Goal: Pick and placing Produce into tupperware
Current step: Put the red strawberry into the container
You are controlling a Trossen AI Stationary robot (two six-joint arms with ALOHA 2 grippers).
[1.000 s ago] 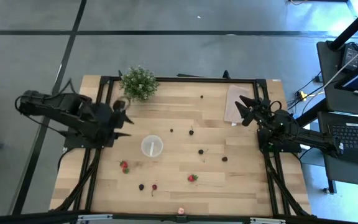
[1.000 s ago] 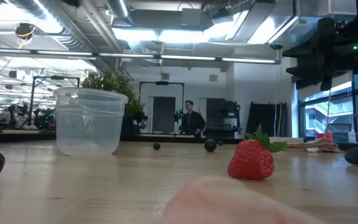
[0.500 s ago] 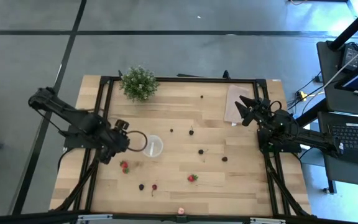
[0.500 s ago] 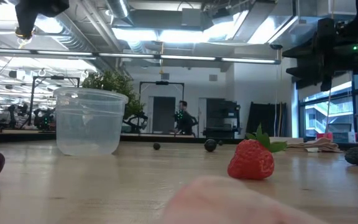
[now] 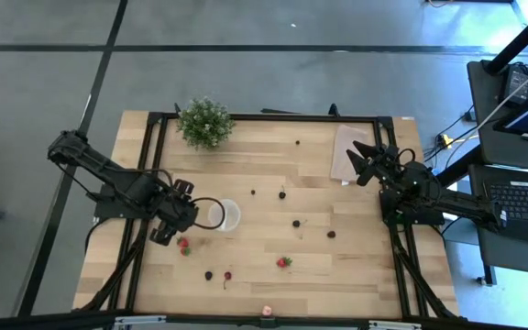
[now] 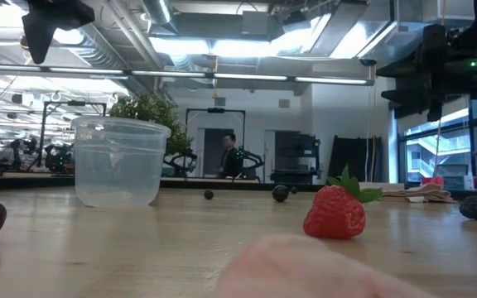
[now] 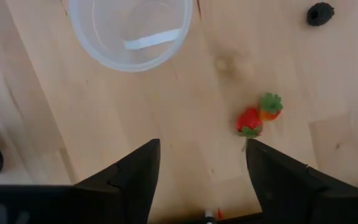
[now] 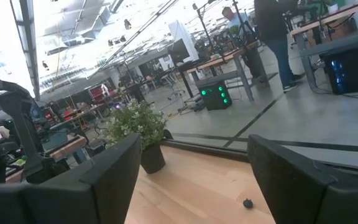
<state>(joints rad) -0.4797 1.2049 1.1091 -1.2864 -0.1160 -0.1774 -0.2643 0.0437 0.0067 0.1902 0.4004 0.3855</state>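
The tupperware [image 5: 225,215] is a small round translucent cup standing upright on the wooden table, also seen in the low view [image 6: 119,161] and the left wrist view [image 7: 129,31]. The produce lies scattered around it: two strawberries [image 5: 182,245] near the cup, which the left wrist view shows too [image 7: 255,118], one strawberry [image 5: 284,262] farther right, and dark berries [image 5: 296,223]. My left gripper [image 5: 198,214] hovers open above the table just left of the cup, pointing down [image 7: 201,171]. My right gripper [image 5: 355,161] waits open over the right side by the beige sheet.
A bushy potted plant [image 5: 204,122] stands at the far edge. The flat beige sheet [image 5: 347,152] lies far right. More berries [image 5: 208,275] and a strawberry [image 5: 283,262] sit near the near edge. People move in the room beyond [image 6: 231,157].
My left gripper swung from beside the plant toward the near edge and the cup, tipping to point down, and its fingers came into the top left of the low view. The right arm, cup and fruit stayed put.
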